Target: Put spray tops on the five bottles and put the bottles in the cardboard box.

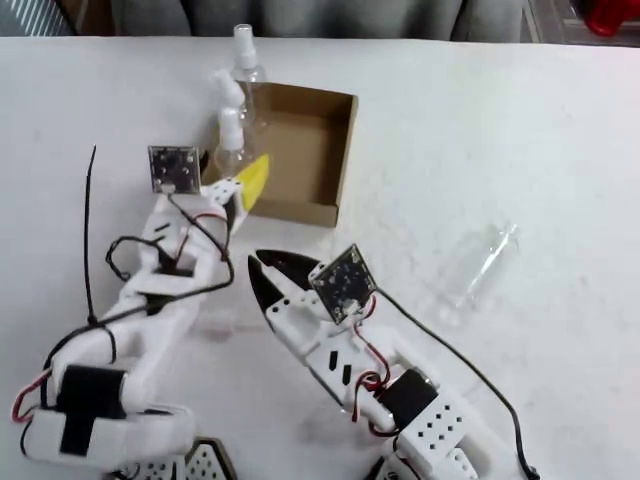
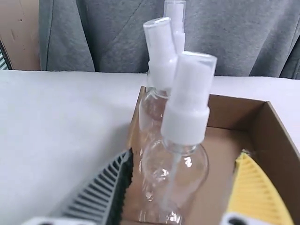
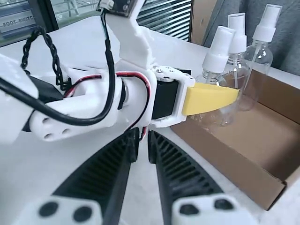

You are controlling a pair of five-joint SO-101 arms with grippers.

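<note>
White table (image 1: 520,120), plain top. Grey cloth (image 2: 234,37) hangs behind its far edge. Cardboard box (image 1: 300,150) sits open-topped toward the far side, approx mid-table.

Three capped bottles (image 1: 228,92) stand in a row at the box side nearest the left arm. They look to be inside the box, tho the far one's base is hidden, so can't be sure.

Left gripper (image 1: 240,178) is at that same side, spread wide around the nearest bottle (image 2: 176,159). Ribbed grey finger (image 2: 119,180) is just beside the glass. Yellow finger (image 2: 251,192) is off it on the other side, w/ box floor showing between. No grip on the bottle.

Right gripper (image 1: 262,262) is over bare table in front of the box, close to the left arm. Its black fingers are drawn almost together w/ a sliver of gap, nothing between them.

Per view:
- High cam has a clear bottle (image 1: 478,265) lying on its side on the table, well apart from the box on the right arm's side. It looks topless.
- Left wrist cam gives the thin dip tube inside the nearest bottle.
- Right wrist cam gives window blinds (image 3: 164,16) in the room beyond. It also has the left arm's wrist w/ red & black wires (image 3: 112,75), its yellow finger reaching to the bottles.
</note>
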